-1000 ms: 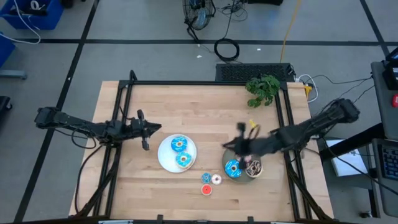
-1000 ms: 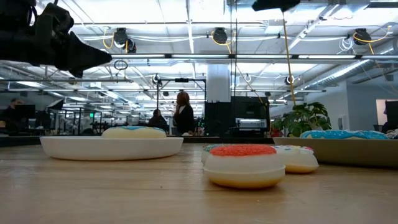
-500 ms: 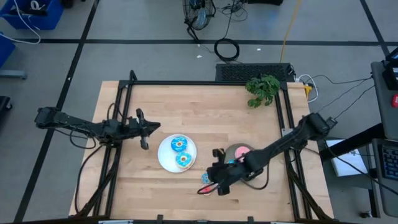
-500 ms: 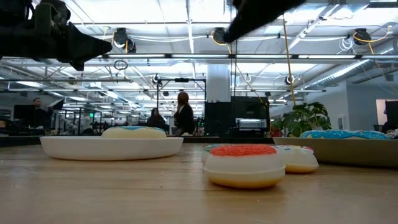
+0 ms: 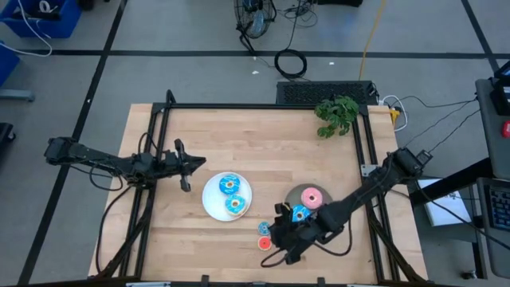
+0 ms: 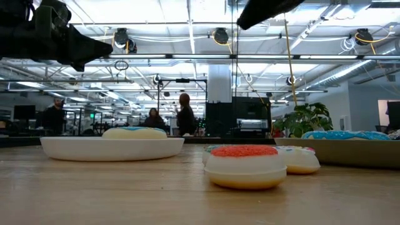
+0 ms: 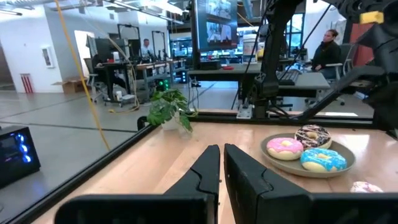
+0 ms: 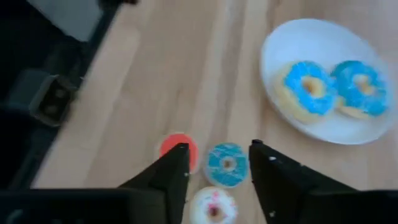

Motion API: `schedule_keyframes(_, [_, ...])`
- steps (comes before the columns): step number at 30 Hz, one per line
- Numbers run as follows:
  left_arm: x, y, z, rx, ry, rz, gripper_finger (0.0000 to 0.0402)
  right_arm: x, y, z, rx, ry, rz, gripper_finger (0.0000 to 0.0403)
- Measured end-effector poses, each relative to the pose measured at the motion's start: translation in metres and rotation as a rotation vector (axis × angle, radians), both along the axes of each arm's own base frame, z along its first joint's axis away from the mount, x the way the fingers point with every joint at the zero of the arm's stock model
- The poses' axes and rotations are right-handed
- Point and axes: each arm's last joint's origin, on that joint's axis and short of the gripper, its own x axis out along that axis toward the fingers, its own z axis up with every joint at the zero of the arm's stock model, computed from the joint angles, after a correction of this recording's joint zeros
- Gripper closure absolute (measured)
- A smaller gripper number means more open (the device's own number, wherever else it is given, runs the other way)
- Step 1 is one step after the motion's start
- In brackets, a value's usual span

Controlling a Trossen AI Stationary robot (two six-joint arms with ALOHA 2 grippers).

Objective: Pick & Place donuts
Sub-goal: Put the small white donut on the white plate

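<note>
Two blue-iced donuts point(image 5: 229, 185) lie on the white plate point(image 5: 209, 204). A pink donut point(image 5: 311, 198) and a blue one point(image 5: 300, 213) lie on the grey plate point(image 5: 293, 194); the left wrist view also shows a brown donut point(image 7: 312, 135) there. Three small donuts rest on the wood: red point(image 8: 176, 147), blue point(image 8: 227, 165) and pale pink point(image 8: 213, 205). My right gripper point(image 8: 217, 155) hangs open above them, its fingers on either side of the small blue one, touching nothing. My left gripper point(image 7: 221, 163) is shut in the air left of the white plate.
A potted plant point(image 5: 336, 114) stands at the table's far right corner. Black frame rails point(image 5: 156, 159) run along the table's left and right sides. People show in the room beyond the table. Bare wood lies at the far middle of the table.
My right gripper has swung from above the grey plate toward the near edge and the left, and now hangs over the small donuts. The pink donut, earlier covered by the arm, now shows on the grey plate.
</note>
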Motion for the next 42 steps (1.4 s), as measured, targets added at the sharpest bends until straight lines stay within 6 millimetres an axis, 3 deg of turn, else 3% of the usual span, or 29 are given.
schedule_keyframes(6, [0.0,0.0,0.0,0.004,0.002,0.001,0.0371,-0.002,0.003,-0.001,0.073,0.03,-0.025,0.0217])
schedule_keyframes(16, [0.0,0.0,-0.002,0.009,0.024,0.002,0.0371,-0.013,0.016,-0.008,0.037,0.068,-0.017,0.0226])
schedule_keyframes(21, [0.0,0.0,-0.002,0.001,0.024,0.0,0.0371,-0.008,0.023,-0.031,0.037,0.108,-0.038,0.0229])
schedule_keyframes(25, [0.0,0.0,-0.002,0.0,0.025,0.0,0.0371,-0.007,0.018,-0.047,0.032,0.202,-0.092,0.0226])
schedule_keyframes(42, [0.0,0.0,-0.004,0.008,0.047,0.001,0.0371,-0.002,0.008,-0.069,0.06,0.264,-0.132,0.0243])
